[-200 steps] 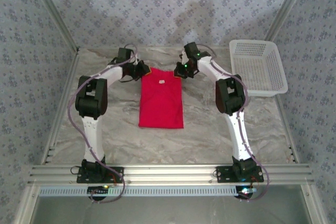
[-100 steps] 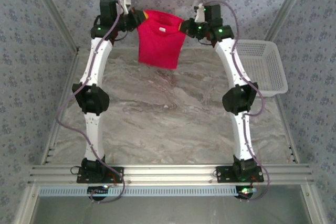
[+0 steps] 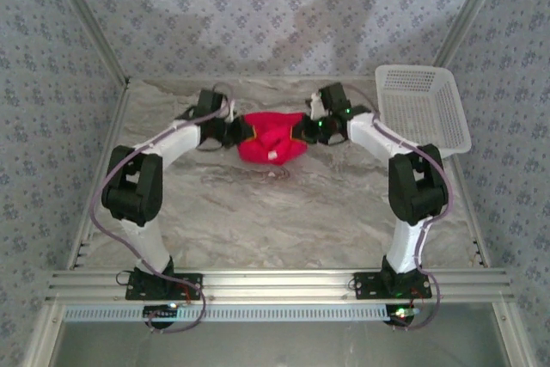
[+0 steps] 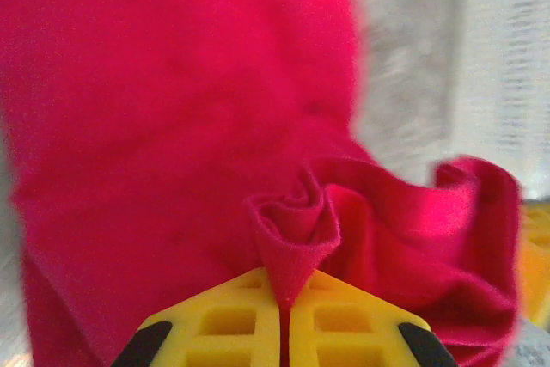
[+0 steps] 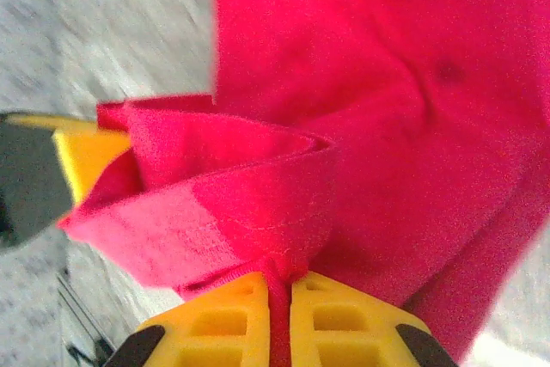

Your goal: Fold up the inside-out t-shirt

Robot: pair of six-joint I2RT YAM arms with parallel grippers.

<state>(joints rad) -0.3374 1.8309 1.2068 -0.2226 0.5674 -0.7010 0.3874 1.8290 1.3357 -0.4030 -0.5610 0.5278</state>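
Observation:
The inside-out t-shirt (image 3: 268, 137) is a bright red bunch low over the far middle of the table, slung between both grippers. A small white tag (image 3: 273, 158) shows at its lower edge. My left gripper (image 3: 239, 131) holds its left end and my right gripper (image 3: 303, 129) its right end. In the left wrist view the yellow jaws of the left gripper (image 4: 285, 311) are shut on a rolled pinch of the red shirt (image 4: 172, 126). In the right wrist view the right gripper (image 5: 280, 307) pinches a hemmed fold of the shirt (image 5: 378, 100).
A white plastic basket (image 3: 424, 109) stands at the table's far right, close behind the right arm. Marbled tabletop (image 3: 275, 221) stretches from the shirt toward the arm bases. Patterned walls close in the back and sides.
A second ago the shirt lay flat on the table; both grippers then raised it high, hanging. Now they have come back down with it, closer together, and the shirt sags bunched between them.

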